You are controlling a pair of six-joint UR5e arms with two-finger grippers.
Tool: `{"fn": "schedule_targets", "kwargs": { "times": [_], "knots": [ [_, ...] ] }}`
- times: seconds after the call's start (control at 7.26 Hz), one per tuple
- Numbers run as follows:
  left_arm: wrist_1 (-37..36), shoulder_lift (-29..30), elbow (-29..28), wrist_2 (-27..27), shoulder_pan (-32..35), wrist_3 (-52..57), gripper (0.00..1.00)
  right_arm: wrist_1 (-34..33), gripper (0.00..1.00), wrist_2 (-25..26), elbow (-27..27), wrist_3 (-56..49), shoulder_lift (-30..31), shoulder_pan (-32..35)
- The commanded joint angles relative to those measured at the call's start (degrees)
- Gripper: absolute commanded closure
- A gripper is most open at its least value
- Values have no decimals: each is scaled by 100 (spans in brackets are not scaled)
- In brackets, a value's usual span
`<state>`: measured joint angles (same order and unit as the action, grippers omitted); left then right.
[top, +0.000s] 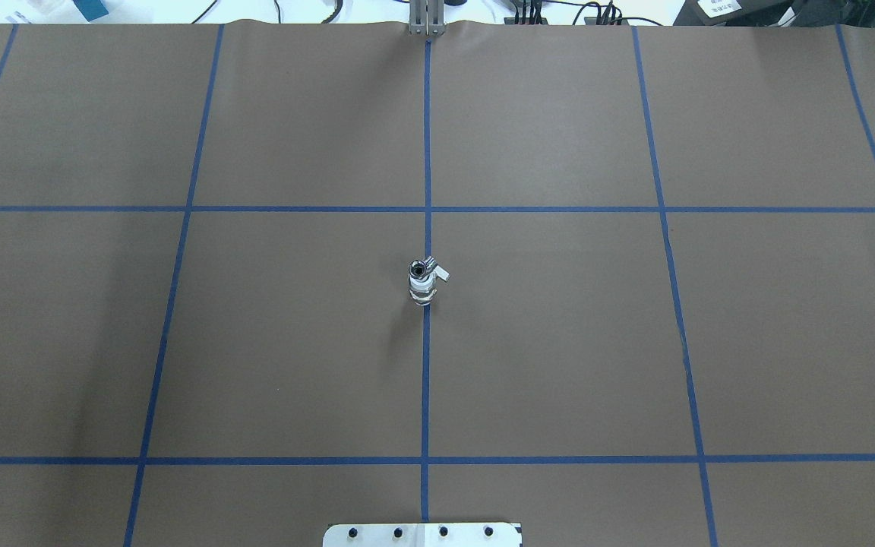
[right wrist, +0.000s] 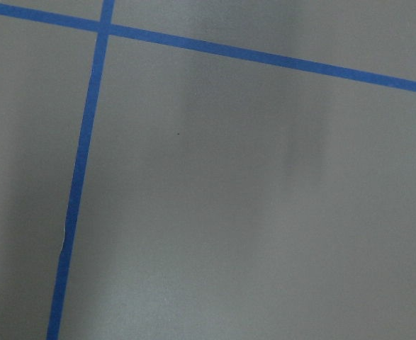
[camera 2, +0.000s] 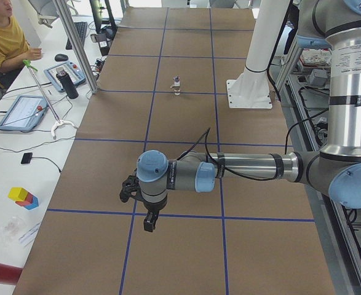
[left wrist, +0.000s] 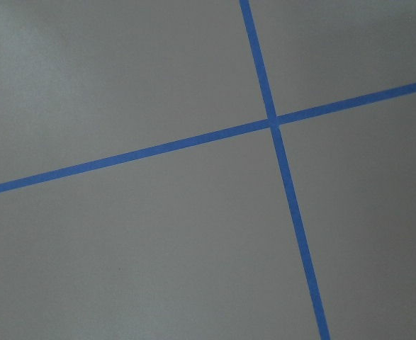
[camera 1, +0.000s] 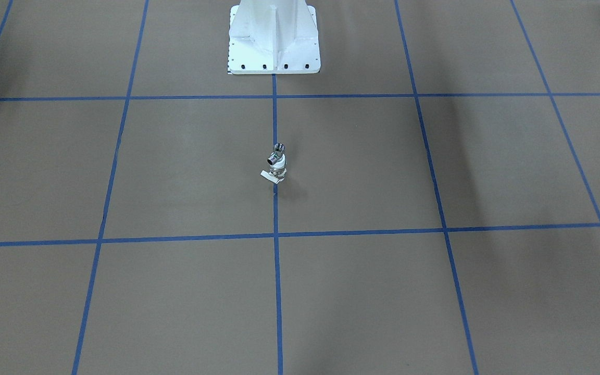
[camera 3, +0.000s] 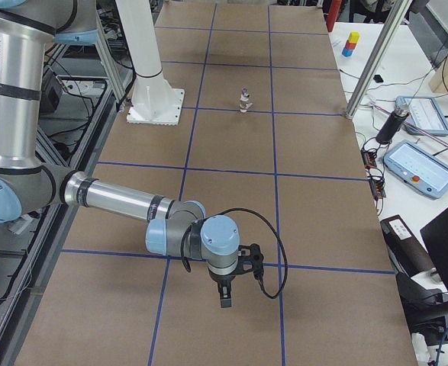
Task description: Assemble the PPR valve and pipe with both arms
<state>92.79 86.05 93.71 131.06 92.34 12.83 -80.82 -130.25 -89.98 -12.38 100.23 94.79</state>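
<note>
- Left gripper (camera 2: pixel 149 222) hangs well apart from the parts. I cannot tell whether it is apart or together.
- PPR valve (top: pixel 422 290) stands upright mid-counter (top: pixel 559 342) with the chrome pipe (top: pixel 419 269) on top — probably light, stiff and tippy. The metal looks slippery, so grasp the white body.
- Right gripper (camera 3: pixel 225 293) is equally far off — its state is unclear.

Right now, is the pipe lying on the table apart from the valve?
No, the pipe sits on top of the upright PPR valve, touching it.
</note>
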Motion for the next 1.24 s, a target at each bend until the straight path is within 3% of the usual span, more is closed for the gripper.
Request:
{"fn": "schedule_targets", "kwargs": {
  "times": [0.0, 0.28, 1.1],
  "knots": [
    [11, -79, 6, 8, 3, 0, 0, -415, 0, -53, -28, 69, -231, -4],
    [11, -79, 7, 8, 3, 0, 0, -453, 0, -79, 15, 578, -268, -4],
    [11, -79, 7, 8, 3, 0, 0, -435, 0, -44, 42, 517, -215, -4]
  ]
}}
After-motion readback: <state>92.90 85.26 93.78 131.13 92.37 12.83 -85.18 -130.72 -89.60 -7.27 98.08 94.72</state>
